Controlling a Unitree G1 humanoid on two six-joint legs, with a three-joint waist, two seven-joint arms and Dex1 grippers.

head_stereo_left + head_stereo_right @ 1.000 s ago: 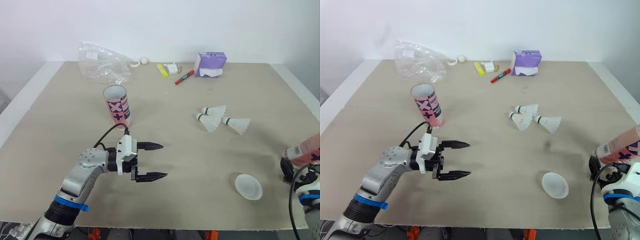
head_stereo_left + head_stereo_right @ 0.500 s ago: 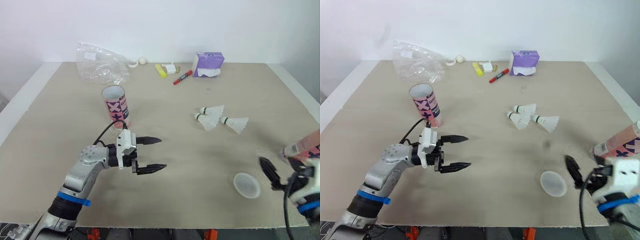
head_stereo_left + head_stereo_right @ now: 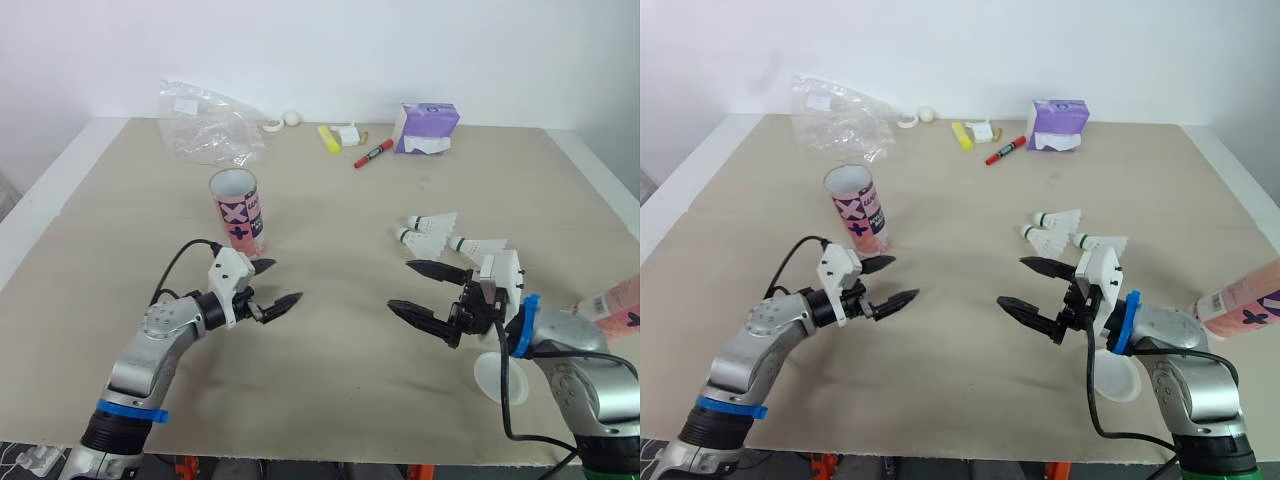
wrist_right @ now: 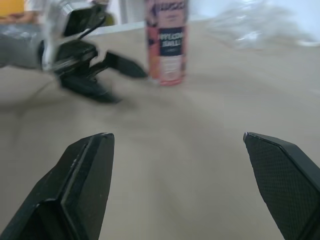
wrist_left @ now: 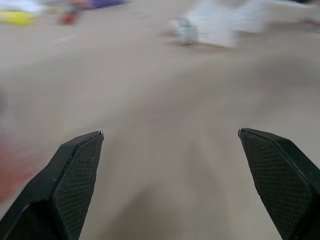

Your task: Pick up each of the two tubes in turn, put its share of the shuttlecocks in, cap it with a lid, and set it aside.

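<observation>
My left end effector (image 3: 284,281): fingers spread wide, empty, low over the beige tabletop (image 3: 120,260), near the upright pink-and-white cardboard tube (image 3: 236,210).
My right end effector (image 3: 401,285): also open, holding nothing, near the three white feathered shuttlecocks (image 3: 435,232).
Second pink tube (image 3: 612,303): standing upright at the tabletop's right edge.
Translucent round lid (image 3: 492,375): flat on the tabletop, partly hidden by my right arm.

**Beige table against a white wall**

A wide table (image 3: 330,190) with a matte beige top takes up most of the head views. A white border (image 3: 45,185) runs along its left and right sides. Behind the far edge stands a plain white wall (image 3: 350,50), evenly lit. The light is soft and diffuse, casting only faint shadows on the tabletop.
</observation>
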